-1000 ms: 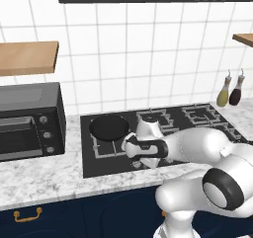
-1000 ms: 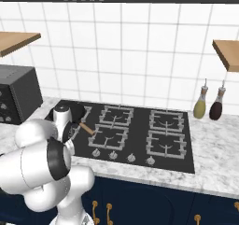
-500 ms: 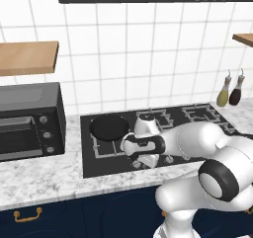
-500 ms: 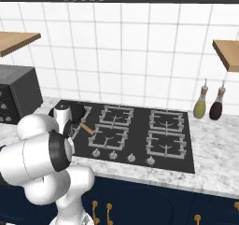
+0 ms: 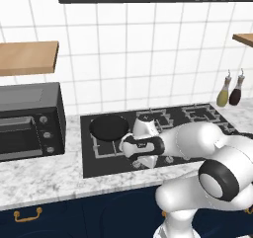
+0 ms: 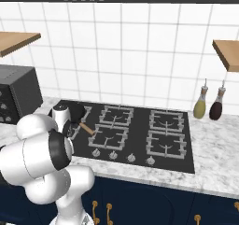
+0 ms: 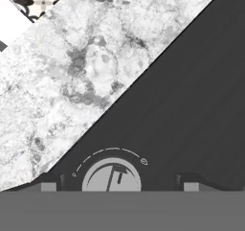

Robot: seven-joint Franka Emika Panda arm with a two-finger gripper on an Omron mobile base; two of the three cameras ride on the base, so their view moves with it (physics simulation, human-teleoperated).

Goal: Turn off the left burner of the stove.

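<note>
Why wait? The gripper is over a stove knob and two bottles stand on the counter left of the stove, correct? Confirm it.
One thing is wrong. The two bottles stand on the counter to the right of the stove, not the left; the right base view shows it. The gripper is indeed over a knob.

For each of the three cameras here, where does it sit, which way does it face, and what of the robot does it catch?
Left base view: behind the arm to its left, facing the stove, toaster oven and pan; the arm crosses from lower right.
Right base view: behind-right, same stove; the arm rises lower left.
Hand view: on the hand, looking down at a knob; fingertips at the bottom.
Both base views share stove and bottles.
</note>
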